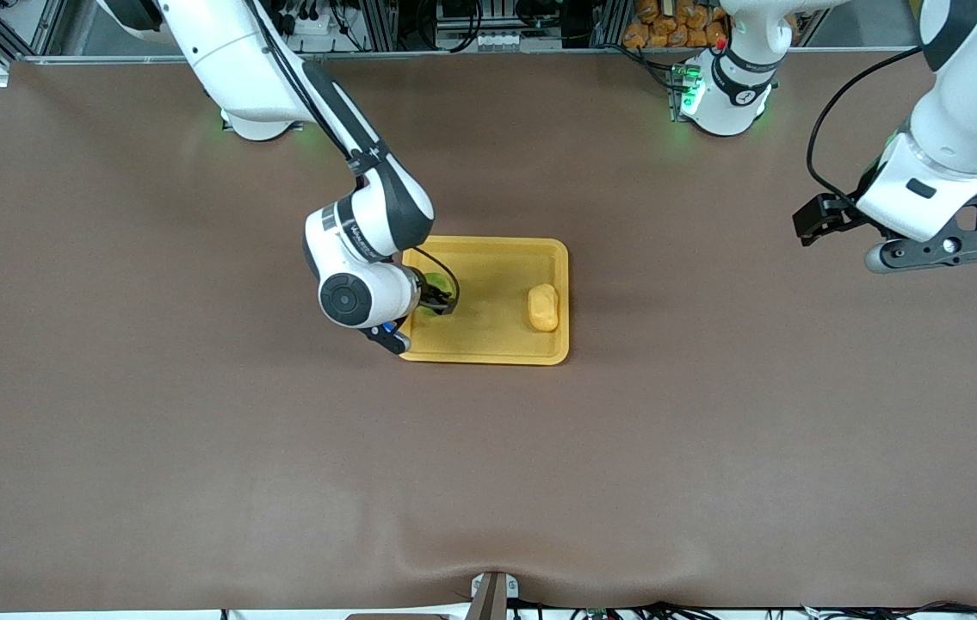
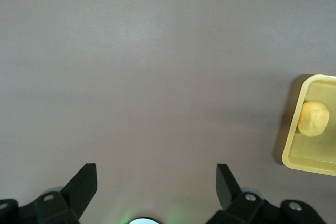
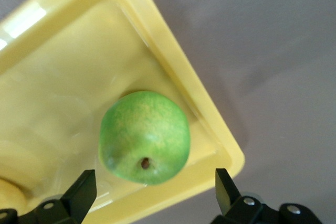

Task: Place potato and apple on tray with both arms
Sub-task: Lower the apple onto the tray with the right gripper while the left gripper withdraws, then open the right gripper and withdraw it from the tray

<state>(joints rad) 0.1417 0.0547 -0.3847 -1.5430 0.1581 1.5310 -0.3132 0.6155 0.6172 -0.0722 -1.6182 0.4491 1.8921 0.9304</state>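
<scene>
The yellow-orange tray (image 1: 488, 258) lies mid-table. The green apple (image 1: 434, 282) rests in it at the end toward the right arm, partly hidden by my right gripper (image 1: 438, 301). In the right wrist view the apple (image 3: 144, 137) sits in a corner of the tray (image 3: 173, 61), and the right gripper (image 3: 155, 178) is open just above it, fingers apart and off the fruit. The yellow potato (image 1: 543, 307) lies in the tray at the end toward the left arm. My left gripper (image 1: 808, 227) is open and empty, raised over bare table at the left arm's end. Its wrist view shows the left gripper (image 2: 156, 174), the potato (image 2: 314, 118) and the tray (image 2: 310, 162).
The brown table mat (image 1: 195, 430) covers the whole table. Both arm bases, lit green, stand along the table edge farthest from the front camera. Bagged orange items (image 1: 669, 26) sit off the table next to the left arm's base.
</scene>
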